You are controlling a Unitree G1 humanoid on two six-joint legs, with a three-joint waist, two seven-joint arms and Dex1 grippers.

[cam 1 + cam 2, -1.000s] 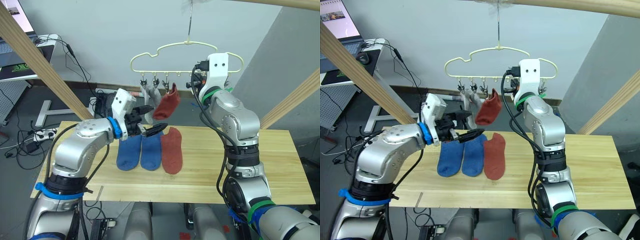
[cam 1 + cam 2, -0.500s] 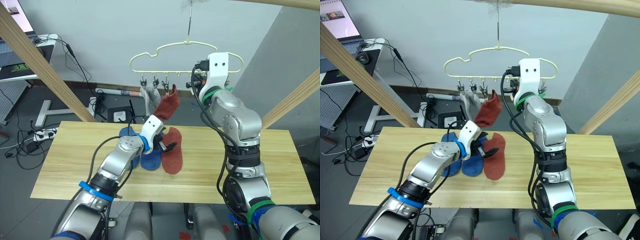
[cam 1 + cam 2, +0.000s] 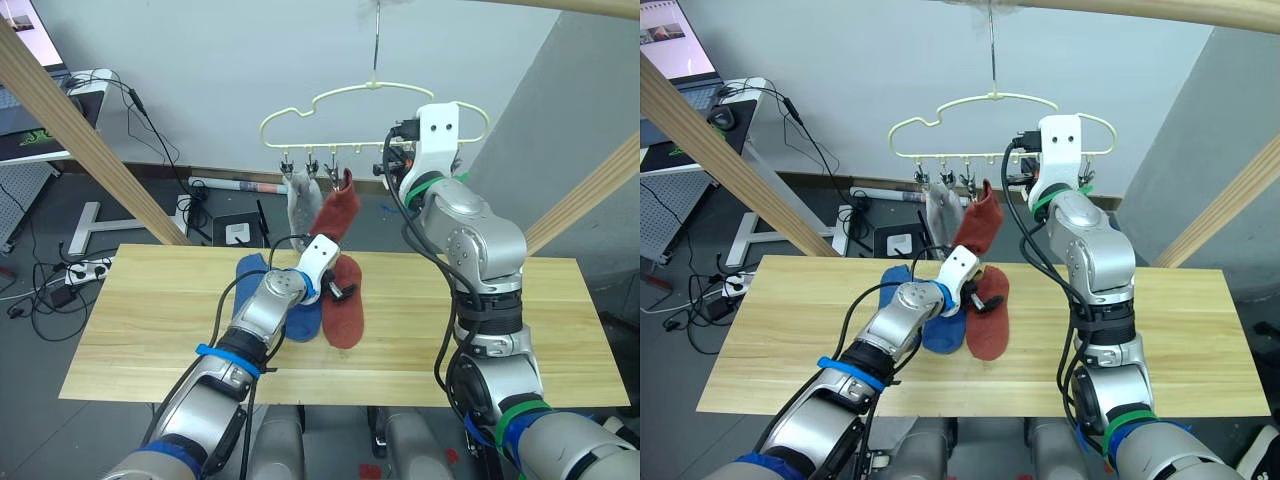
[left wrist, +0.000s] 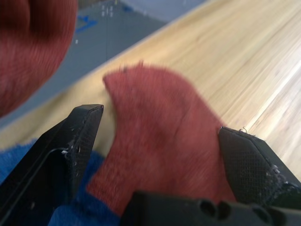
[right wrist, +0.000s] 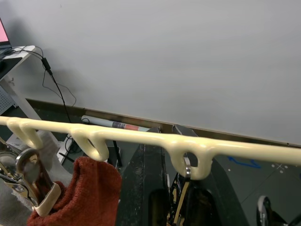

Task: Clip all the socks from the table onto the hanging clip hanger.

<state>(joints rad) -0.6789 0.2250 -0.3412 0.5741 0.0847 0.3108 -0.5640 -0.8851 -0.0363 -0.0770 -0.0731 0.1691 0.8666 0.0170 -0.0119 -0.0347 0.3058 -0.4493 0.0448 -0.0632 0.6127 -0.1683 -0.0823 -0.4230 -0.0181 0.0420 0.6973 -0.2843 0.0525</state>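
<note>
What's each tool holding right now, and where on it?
Left tool: nothing yet, open astride the cuff end of the red sock on the table. Right tool, up at the clip hanger: one of its clips, just under the bar.

Silver arms, blue and green bands, black cables, white wrist housings, black-fingered end effectors.

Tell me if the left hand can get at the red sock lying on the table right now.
Probably yes. The left hand is open right over the red sock on the table, a finger on either side of its end, and nothing lies in the way.
</note>
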